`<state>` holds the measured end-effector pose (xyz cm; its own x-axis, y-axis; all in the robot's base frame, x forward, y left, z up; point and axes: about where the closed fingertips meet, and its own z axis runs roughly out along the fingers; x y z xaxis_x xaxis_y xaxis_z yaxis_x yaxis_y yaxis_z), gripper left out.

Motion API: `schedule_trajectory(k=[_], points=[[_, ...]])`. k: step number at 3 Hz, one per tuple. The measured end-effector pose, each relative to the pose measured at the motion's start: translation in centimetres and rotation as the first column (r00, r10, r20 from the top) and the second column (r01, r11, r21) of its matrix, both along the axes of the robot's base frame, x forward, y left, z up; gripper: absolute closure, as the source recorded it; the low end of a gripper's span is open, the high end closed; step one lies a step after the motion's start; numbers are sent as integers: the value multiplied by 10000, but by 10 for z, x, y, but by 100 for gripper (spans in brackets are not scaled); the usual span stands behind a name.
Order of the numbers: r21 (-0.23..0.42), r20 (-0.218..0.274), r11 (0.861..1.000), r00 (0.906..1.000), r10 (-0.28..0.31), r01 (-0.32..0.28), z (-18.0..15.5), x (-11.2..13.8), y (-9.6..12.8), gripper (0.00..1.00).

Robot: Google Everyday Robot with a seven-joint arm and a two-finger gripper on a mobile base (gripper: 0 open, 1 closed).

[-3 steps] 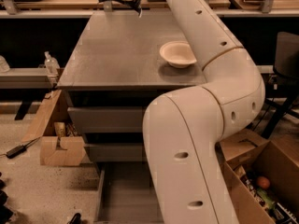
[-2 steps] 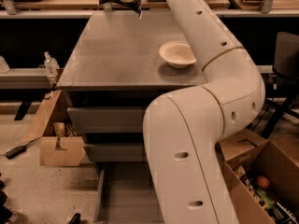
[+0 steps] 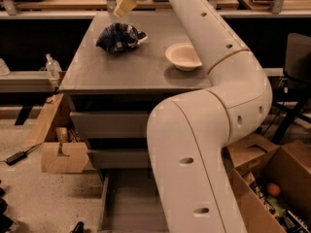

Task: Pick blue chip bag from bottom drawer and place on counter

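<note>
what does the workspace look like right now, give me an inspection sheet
surface: counter, flat grey top, carries two things
job's things: blue chip bag lies on the counter's far left part; bottom drawer stands pulled out
clutter: beige bowl on the counter, right of the bag and apart from it
grippers: gripper hangs above the bag's far edge and appears not to touch it
cables: black cord on the floor at left
surroundings: wooden workbench behind the counter; bottle and open cardboard box at left; larger box with odds and ends at right
</note>
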<state>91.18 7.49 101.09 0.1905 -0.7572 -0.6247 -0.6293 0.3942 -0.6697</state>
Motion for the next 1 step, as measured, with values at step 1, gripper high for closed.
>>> schedule_trajectory(k=[1], points=[[-1, -4, 10000, 10000, 2, -2, 0, 0, 0, 0]])
